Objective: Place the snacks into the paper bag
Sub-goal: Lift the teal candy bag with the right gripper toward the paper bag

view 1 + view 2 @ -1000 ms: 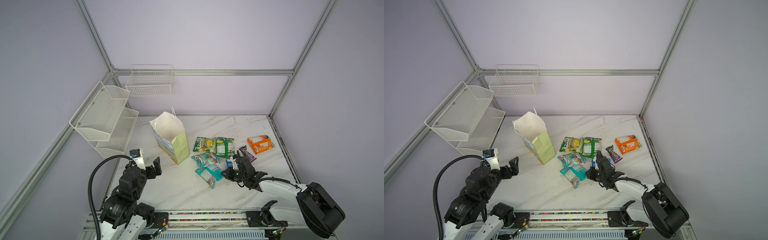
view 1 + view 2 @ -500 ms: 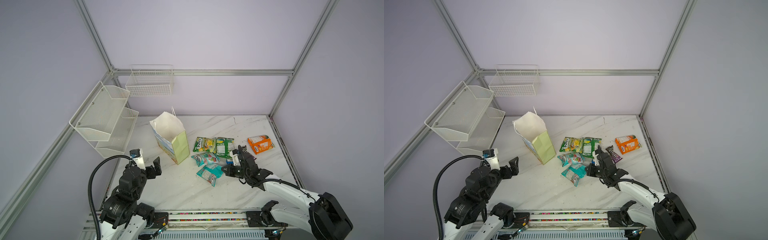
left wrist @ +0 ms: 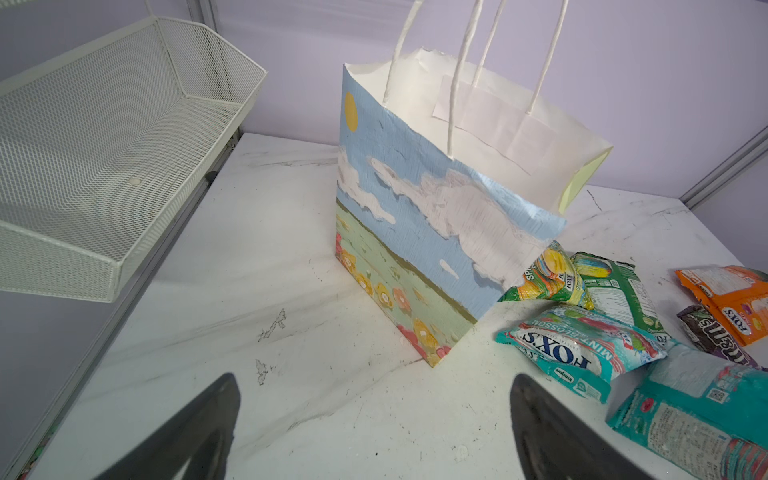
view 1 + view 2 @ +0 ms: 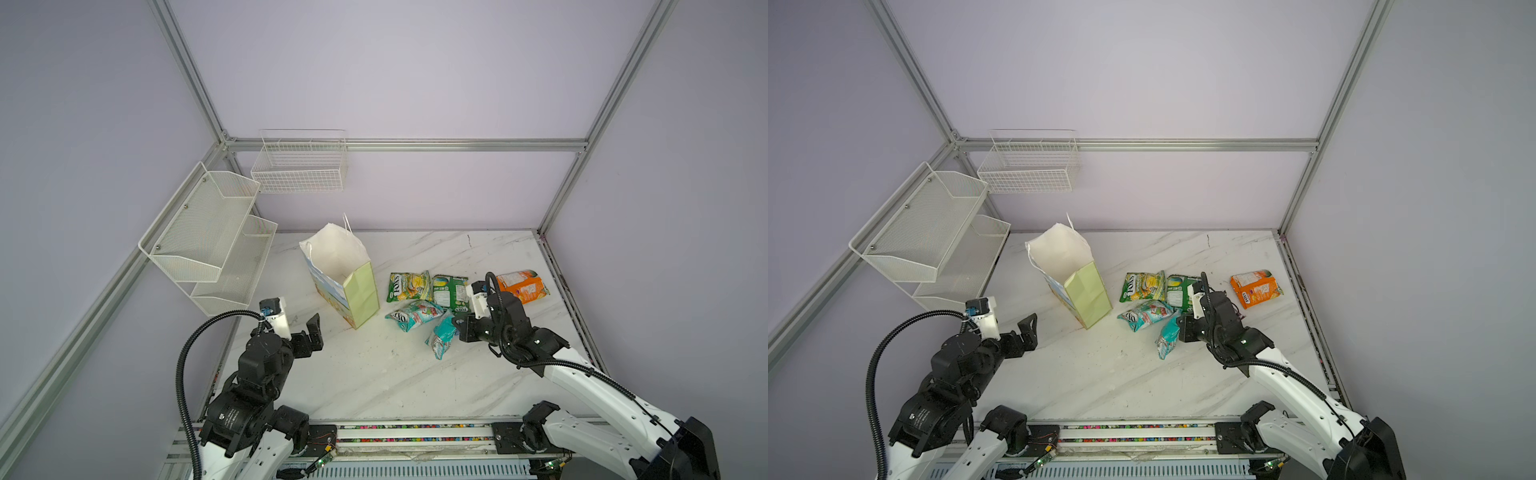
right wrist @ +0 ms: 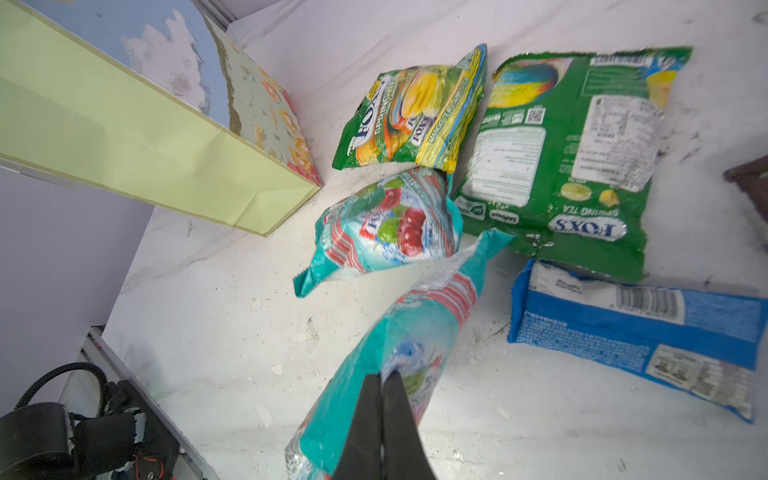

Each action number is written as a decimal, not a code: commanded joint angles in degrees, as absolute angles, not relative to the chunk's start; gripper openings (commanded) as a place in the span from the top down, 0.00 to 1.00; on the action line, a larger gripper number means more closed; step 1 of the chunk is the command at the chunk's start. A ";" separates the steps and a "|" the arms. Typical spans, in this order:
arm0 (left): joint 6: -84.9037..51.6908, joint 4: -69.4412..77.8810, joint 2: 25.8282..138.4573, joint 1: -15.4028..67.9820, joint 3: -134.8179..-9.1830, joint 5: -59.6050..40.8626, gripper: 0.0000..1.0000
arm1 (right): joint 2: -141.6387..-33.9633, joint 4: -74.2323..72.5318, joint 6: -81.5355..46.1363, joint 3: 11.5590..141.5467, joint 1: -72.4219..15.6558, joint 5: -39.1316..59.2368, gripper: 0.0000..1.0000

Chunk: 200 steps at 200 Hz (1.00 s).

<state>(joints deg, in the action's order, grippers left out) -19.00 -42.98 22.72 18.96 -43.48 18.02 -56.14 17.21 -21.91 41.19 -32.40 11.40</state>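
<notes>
The paper bag [image 4: 340,266] [image 4: 1067,266] stands upright and open at the back left of the marble table, its painted face [image 3: 415,216] toward my left wrist camera. My right gripper [image 4: 457,328] [image 4: 1181,328] [image 5: 381,376] is shut on the edge of a teal packet [image 4: 439,340] [image 4: 1166,338] [image 5: 399,332], which hangs raised off the table, right of the bag. Lying flat are a second teal packet [image 4: 413,316], two green packets [image 4: 409,286] [image 4: 451,291], an orange packet [image 4: 521,286], a blue packet [image 5: 636,328] and a dark purple bar [image 3: 715,336]. My left gripper [image 4: 313,332] [image 4: 1027,332] [image 3: 376,378] is open and holds nothing, in front of the bag.
White mesh shelves [image 4: 208,241] hang on the left wall, close to the bag. A wire basket [image 4: 299,166] is fixed to the back wall. A metal rail [image 4: 415,432] runs along the table's front edge. Frame posts stand at the back corners.
My right gripper has risen with the teal packet, which now hangs edge-on instead of lying flat. The left arm has not moved.
</notes>
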 commanded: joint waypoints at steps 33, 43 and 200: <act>-19.34 -41.99 22.94 19.25 -43.05 18.00 0.00 | -56.10 22.96 -16.13 51.16 -32.95 2.72 1.00; -19.36 -42.01 22.94 19.25 -43.07 17.99 0.00 | -56.86 23.65 -15.37 52.79 -33.12 1.95 1.00; -19.39 -42.01 22.59 19.20 -43.02 17.78 0.00 | -75.32 33.84 -0.99 88.97 -41.07 -8.51 1.00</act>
<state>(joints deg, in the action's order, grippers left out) -18.98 -42.98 22.72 18.94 -43.48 18.02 -73.60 33.36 -4.21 83.20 -38.00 -3.77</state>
